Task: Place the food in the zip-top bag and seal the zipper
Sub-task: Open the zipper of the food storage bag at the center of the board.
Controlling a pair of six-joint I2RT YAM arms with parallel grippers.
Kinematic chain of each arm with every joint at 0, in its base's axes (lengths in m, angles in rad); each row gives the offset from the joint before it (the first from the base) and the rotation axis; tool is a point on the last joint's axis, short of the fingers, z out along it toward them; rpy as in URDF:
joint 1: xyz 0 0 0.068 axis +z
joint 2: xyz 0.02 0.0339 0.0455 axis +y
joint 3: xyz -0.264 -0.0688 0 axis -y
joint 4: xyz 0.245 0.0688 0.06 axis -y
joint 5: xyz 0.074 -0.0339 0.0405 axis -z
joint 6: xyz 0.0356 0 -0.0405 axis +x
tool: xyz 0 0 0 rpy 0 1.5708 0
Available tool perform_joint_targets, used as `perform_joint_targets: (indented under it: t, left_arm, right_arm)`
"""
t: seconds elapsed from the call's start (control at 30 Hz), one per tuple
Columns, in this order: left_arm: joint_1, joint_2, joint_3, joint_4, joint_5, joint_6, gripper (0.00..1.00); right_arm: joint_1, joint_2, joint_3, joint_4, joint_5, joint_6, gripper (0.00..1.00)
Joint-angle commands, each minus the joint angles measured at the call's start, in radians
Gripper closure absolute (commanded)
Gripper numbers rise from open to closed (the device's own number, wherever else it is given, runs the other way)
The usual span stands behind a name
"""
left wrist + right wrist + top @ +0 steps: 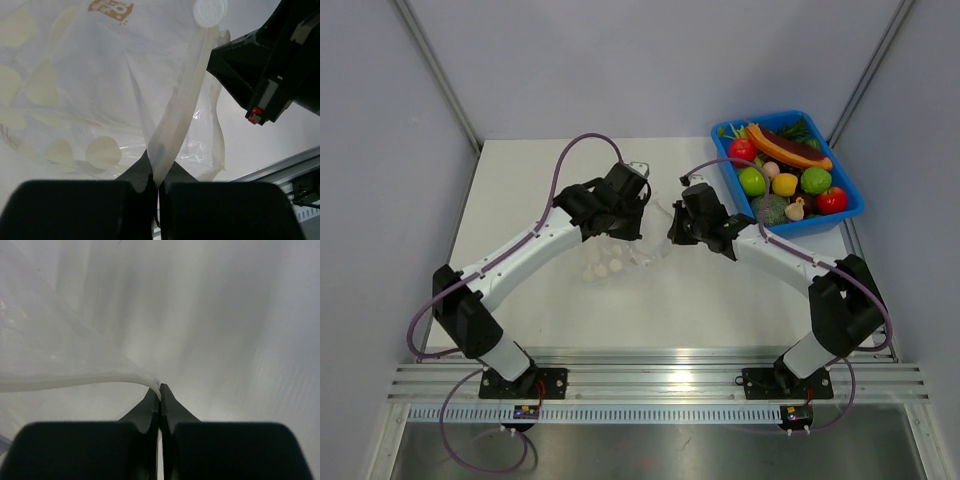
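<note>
Tabletop (520, 190) seen from above carries a clear bag (620, 258) near its middle, between the left arm (535, 240) and the right arm (775, 250). The left jaws and the right jaws both reach down to the bag's edge, near each other but apart. From this height I cannot tell how they stand. The food (785, 170) lies in a blue tray (840, 217) at the far right corner, well apart from the bag.

Left wrist view: the left jaws are pressed together on the zipper strip (182, 110), a pale band rising from between the tips. The bag (75, 100) spreads out to the left, crinkled, with pale round patches on it. The right arm's black end (270, 75) stands at the upper right, just beside the strip.

Right wrist view: the right jaws are clamped on the zipper strip (75, 382), which curves in from the left and ends at the tips. Behind it shows mostly the blurred white tabletop.
</note>
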Motion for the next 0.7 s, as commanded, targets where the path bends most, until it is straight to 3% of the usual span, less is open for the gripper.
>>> perform_joint_targets:
  t: [0.0, 0.2, 0.43, 0.67]
  left_arm:
    - [0.008, 0.040, 0.065, 0.042, 0.078, -0.030, 1.00]
    - [0.016, 0.110, 0.088, 0.057, 0.089, -0.024, 1.00]
    - [0.019, 0.133, 0.088, 0.076, 0.095, -0.024, 1.00]
    - [0.019, 0.144, 0.092, 0.083, 0.103, -0.022, 1.00]
  right_arm:
    - [-0.012, -0.050, -0.013, -0.029, -0.003, -0.040, 0.98]
    - [-0.014, -0.129, -0.008, -0.096, 0.003, -0.077, 0.54]
    - [-0.020, -0.239, -0.005, -0.174, 0.058, -0.117, 0.19]
    - [-0.104, -0.349, 0.010, -0.245, 0.133, -0.152, 0.14]
